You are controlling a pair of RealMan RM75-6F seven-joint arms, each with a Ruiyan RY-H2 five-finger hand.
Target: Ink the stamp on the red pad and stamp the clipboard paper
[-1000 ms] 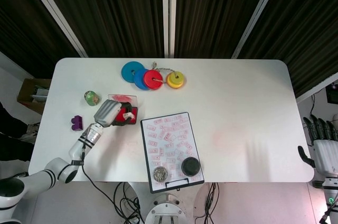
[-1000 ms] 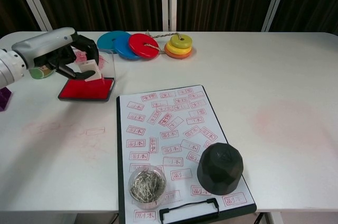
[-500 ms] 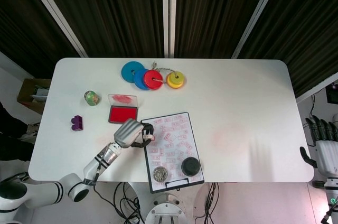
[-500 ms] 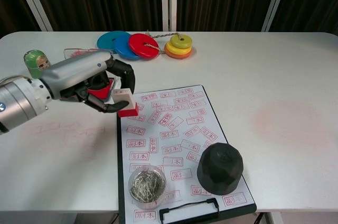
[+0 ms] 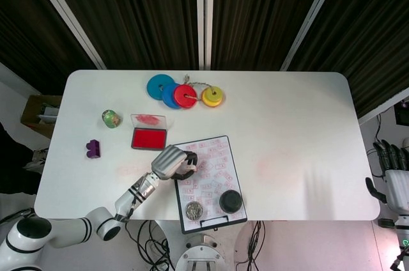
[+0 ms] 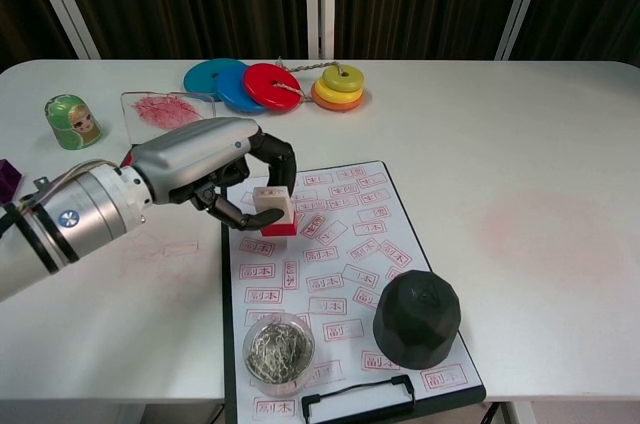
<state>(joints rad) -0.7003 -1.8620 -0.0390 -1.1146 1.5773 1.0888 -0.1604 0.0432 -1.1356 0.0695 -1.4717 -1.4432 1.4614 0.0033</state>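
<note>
My left hand (image 6: 215, 169) (image 5: 171, 162) grips a small stamp (image 6: 272, 211) with a pale block handle and a red base. The stamp stands on, or just above, the upper left part of the clipboard paper (image 6: 330, 274) (image 5: 208, 178), which carries several red stamp marks. The red ink pad (image 5: 149, 138) lies to the upper left of the clipboard; in the chest view my left hand hides most of it. My right hand (image 5: 395, 178) hangs off the table's right edge, holding nothing, its fingers straight and close together.
On the clipboard's lower part stand a black faceted dome (image 6: 417, 317) and a round dish of paper clips (image 6: 278, 348). A clear lid (image 6: 165, 109) smeared red, a green doll (image 6: 71, 121), a purple block (image 5: 93, 149) and coloured discs (image 6: 270, 84) lie further back.
My left hand carried the stamp from the red pad rightward over the table onto the clipboard paper's upper left area. The right hand stayed put.
</note>
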